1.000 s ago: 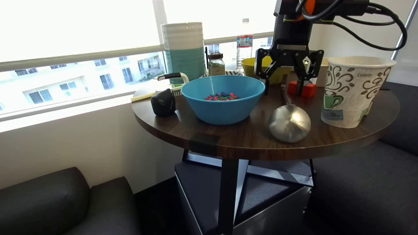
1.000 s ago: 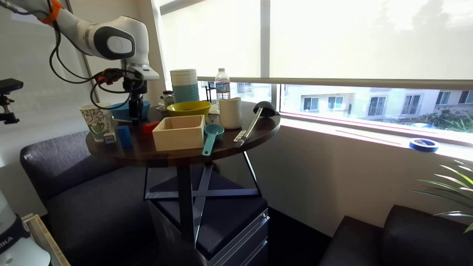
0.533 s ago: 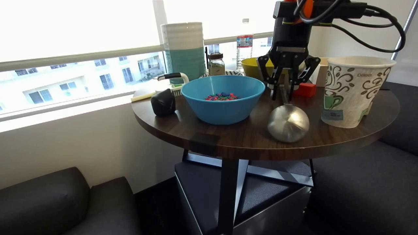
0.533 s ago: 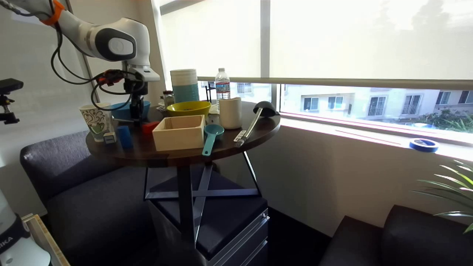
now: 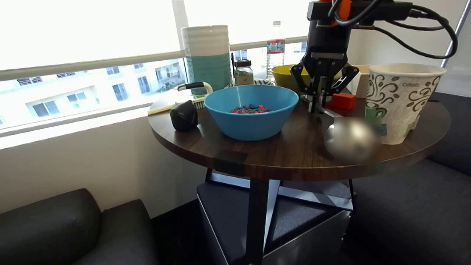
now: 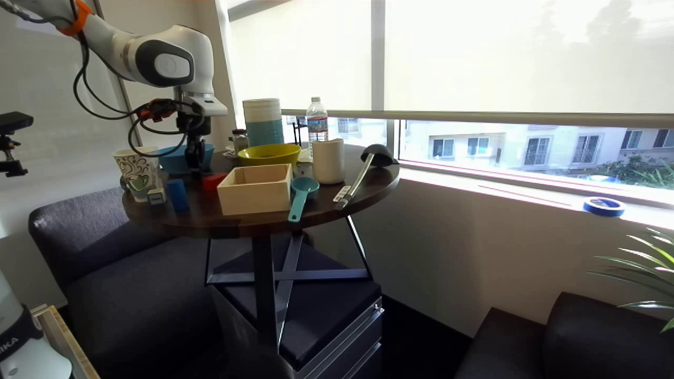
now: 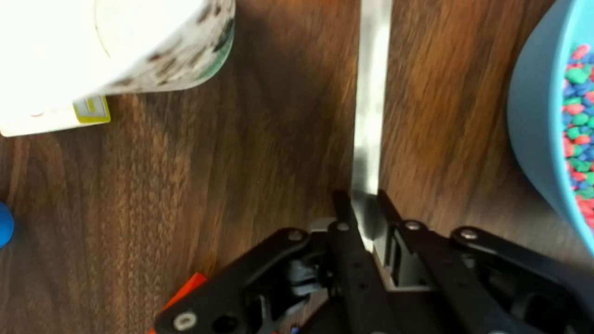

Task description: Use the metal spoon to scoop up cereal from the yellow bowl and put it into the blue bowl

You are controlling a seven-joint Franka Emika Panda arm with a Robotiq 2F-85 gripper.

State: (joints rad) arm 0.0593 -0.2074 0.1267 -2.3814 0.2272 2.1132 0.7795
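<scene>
The metal spoon lies on the table, its round bowl (image 5: 351, 141) blurred in an exterior view and its handle (image 7: 371, 93) running up the wrist view. My gripper (image 7: 362, 199) is shut on the handle near its end, one finger on each side. The blue bowl (image 5: 250, 127) stands beside the spoon, with red, green and blue cereal (image 7: 580, 120) inside. Behind the gripper, partly covered by it in an exterior view, is the yellow bowl (image 5: 285, 77). A speckled mass shows faintly inside that yellow bowl (image 6: 287, 157).
A patterned paper cup (image 5: 401, 106) stands right behind the spoon's bowl; whether they touch I cannot tell. A red block (image 5: 342, 101) sits close to the gripper. A wooden box (image 6: 255, 190), blue cylinder (image 6: 178, 195) and teal scoop (image 6: 301, 197) are nearby.
The jaws have come together from open onto the spoon's handle. The spoon's bowl has swung towards the paper cup. My arm has shifted only slightly; the bowls have not moved.
</scene>
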